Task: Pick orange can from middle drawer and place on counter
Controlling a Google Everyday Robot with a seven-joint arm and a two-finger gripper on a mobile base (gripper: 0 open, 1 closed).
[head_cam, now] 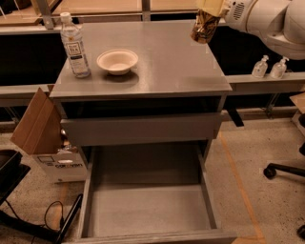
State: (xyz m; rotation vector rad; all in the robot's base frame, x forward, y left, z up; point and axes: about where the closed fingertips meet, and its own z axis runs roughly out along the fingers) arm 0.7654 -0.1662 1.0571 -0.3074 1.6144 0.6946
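The orange can (204, 28) hangs tilted in the air above the far right corner of the counter (162, 66), clear of its surface. My gripper (208, 8) is shut on the can's top at the upper edge of the view, with the white arm (267, 19) reaching in from the right. The middle drawer (147, 209) is pulled out low in front, and its grey floor is bare.
A clear water bottle (74, 45) and a white bowl (117, 61) stand on the counter's left half. A cardboard box (38, 126) leans at the cabinet's left. Two small pump bottles (269, 67) sit on the right ledge. A chair base (286, 169) is at the right.
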